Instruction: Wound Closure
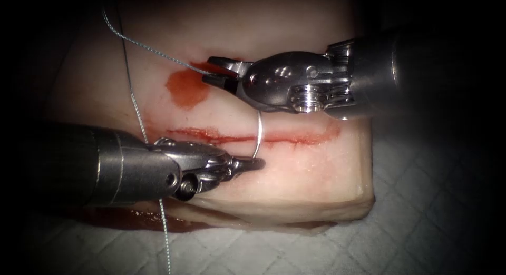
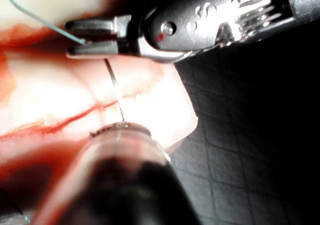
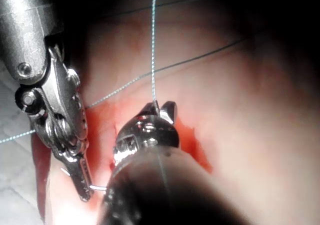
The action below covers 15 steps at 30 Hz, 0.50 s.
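Tissue (image 1: 316,175), a pale block of pork belly, lies on a white quilted cloth (image 1: 432,217), its front right corner in the lower right of the endoscope view and its left part lost in shadow. No brand, label or writing can be read anywhere; the metal tool heads show only rivets and screw threads. The cut (image 1: 295,138) runs as a thin red line left to right across the top face, and a patch of red fluid (image 1: 185,89) sits on the far side of it toward the left, with more red pooled along the tissue's front lower edge. The left hand (image 1: 258,163) comes in from the left on the near side of the cut, its jaws closed on one end of the curved needle (image 1: 259,133). The needle arcs up across the cut toward the right tool, where its far end passes behind the tool head, so whether that end is in the tissue cannot be made out. The right hand (image 1: 215,70) reaches in from the right beyond the cut, jaws parted at the thread (image 1: 153,49). The thread leads off toward the far left corner, and another strand drops past the left tool's shaft to the near edge.
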Available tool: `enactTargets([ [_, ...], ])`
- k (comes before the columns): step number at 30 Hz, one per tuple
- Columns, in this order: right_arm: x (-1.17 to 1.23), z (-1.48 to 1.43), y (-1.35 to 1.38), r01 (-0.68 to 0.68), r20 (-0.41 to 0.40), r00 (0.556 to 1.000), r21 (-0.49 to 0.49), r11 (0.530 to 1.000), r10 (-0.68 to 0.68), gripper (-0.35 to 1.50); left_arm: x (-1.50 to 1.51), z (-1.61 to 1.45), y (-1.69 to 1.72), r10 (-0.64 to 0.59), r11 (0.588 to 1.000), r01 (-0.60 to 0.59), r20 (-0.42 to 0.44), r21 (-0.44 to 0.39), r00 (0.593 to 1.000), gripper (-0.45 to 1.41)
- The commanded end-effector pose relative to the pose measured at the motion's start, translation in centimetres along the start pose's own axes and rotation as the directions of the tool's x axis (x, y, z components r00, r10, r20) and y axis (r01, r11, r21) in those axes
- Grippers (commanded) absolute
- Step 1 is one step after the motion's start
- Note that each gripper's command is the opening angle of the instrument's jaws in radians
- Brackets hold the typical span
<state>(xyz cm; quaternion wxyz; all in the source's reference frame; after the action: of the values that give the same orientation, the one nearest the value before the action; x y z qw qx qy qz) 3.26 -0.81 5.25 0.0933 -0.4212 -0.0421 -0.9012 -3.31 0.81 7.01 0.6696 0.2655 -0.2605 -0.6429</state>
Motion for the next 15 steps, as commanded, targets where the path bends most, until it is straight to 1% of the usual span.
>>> enactTargets([
  [1,-0.03,0.09,-0.01,0.001,0.004,1.000,0.001,1.000,-0.001,0.01,-0.01,0.07,-0.01,0.006,1.000,-0.006,-0.001,0.000,1.000,-0.45],
  [2,-0.03,0.09,-0.01,0.001,0.004,1.000,0.001,1.000,-0.001,0.04,-0.01,0.07,-0.01,0.006,1.000,-0.006,-0.002,-0.002,1.000,-0.45],
  [3,-0.04,0.09,-0.01,0.001,0.004,1.000,0.001,1.000,-0.001,0.14,-0.01,0.07,-0.01,0.007,1.000,-0.007,-0.004,-0.005,1.000,-0.45],
  [4,-0.04,0.09,0.00,0.001,0.004,1.000,0.001,1.000,-0.001,0.19,-0.01,0.07,-0.01,0.007,1.000,-0.007,-0.006,-0.007,1.000,-0.45],
  [6,-0.04,0.08,0.00,0.001,0.005,1.000,0.001,1.000,-0.001,0.24,-0.01,0.07,-0.01,0.013,1.000,-0.013,-0.005,-0.015,1.000,-0.45],
  [8,-0.04,0.08,0.00,0.001,0.005,1.000,0.000,1.000,-0.001,0.24,-0.01,0.07,-0.01,0.026,0.999,-0.026,-0.002,-0.030,1.000,-0.45],
  [9,-0.04,0.08,0.01,0.001,0.005,1.000,0.000,1.000,-0.001,0.19,-0.01,0.07,0.00,0.037,0.998,-0.037,0.000,-0.048,0.999,-0.45],
  [15,-0.06,0.07,0.02,0.007,0.006,1.000,0.000,1.000,-0.007,0.12,-0.01,0.06,0.00,0.069,0.992,-0.068,0.000,-0.104,0.998,-0.45],
])
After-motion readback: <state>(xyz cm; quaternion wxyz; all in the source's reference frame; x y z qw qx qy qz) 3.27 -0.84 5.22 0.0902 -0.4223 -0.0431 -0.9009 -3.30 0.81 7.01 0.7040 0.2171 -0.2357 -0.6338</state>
